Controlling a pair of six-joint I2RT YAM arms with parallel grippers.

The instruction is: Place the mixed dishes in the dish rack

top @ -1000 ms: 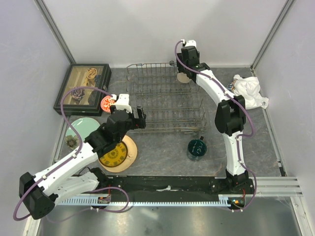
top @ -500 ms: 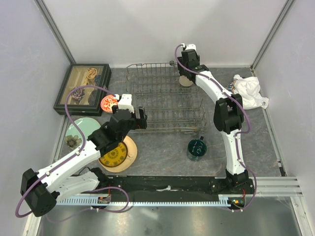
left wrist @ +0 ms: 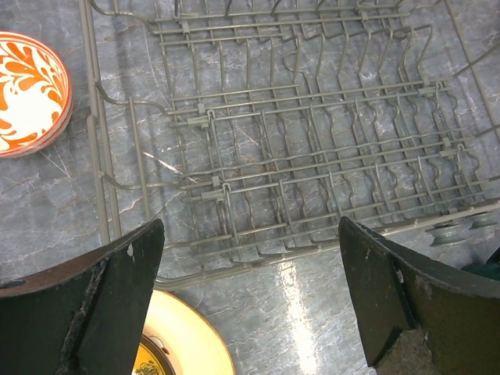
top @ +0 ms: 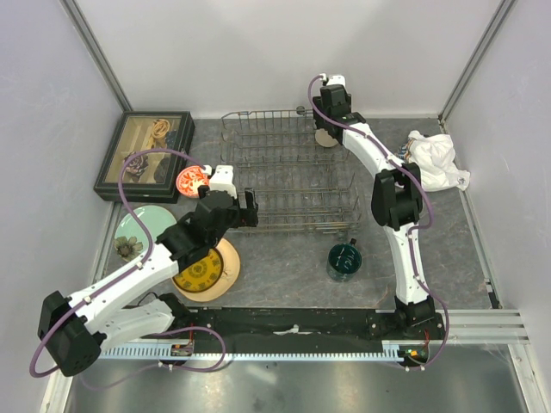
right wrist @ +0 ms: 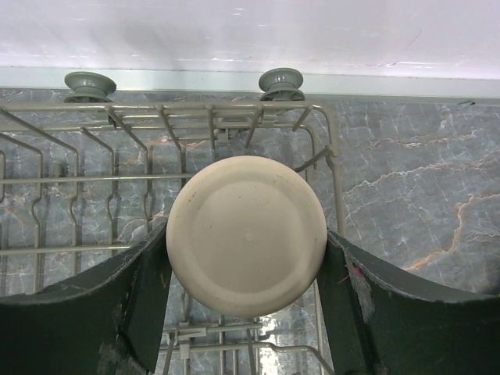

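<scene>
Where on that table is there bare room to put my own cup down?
Bare tabletop lies in front of the dish rack, between the yellow plate and dark green mug, and right of the mug, nearer than the white cloth. The left side is crowded: display box, red-orange bowl, pale green plate, left arm.

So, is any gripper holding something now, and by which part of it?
The right gripper holds the beige cup by its opposite sides. The left gripper is open, holding nothing.
</scene>
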